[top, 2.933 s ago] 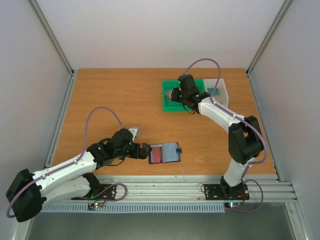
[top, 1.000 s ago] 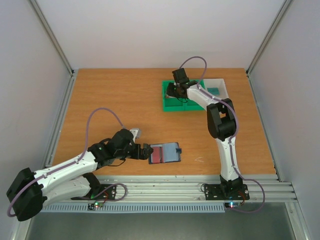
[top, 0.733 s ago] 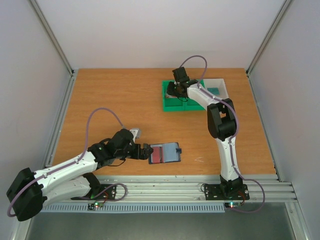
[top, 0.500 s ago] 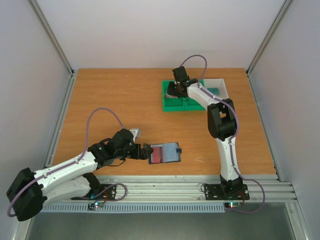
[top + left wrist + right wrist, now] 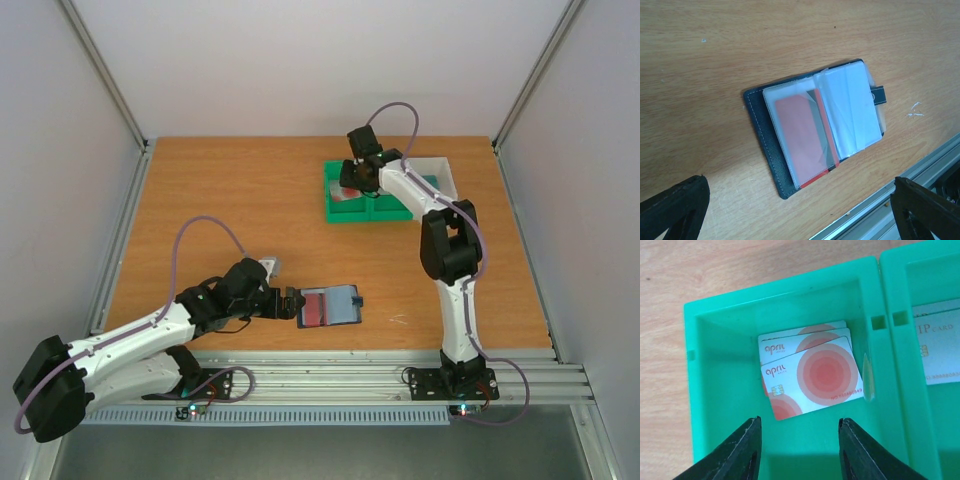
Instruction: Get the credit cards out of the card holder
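Cards (image 5: 810, 371) are already lying in the green bin (image 5: 720, 390). At least two white ones with red circles are stacked in its left compartment, and another pale card (image 5: 940, 342) is showing in the compartment beside it. The right gripper (image 5: 797, 440) is hanging over that stack with its jaws apart and nothing between them, so I am judging that a drop-off is just being finished there.

The holder (image 5: 815, 127) is lying open on the table (image 5: 715, 60) near the front edge, well apart from the bin. A red card (image 5: 800, 137) is sitting inside its clear sleeve, so the job is looking partly done, not complete. The left gripper (image 5: 797, 190) is hovering just beside the holder with its fingers (image 5: 675, 207) spread wide, gripping nothing. Whether a fingertip is touching the holder's edge, I cannot tell.

Several things are proving hard to read:
- A dark strip is showing next to the red card, and it may or may not be a second card.
- The right-hand sleeve is looking pale and empty, though glare is clouding it.
- The stack in the bin may be hiding a third card.
- The frame edge is cutting off the pale card.
- In the top view the right arm is covering much of the bin.
- The white bin (image 5: 440, 170) is showing something too small to name.
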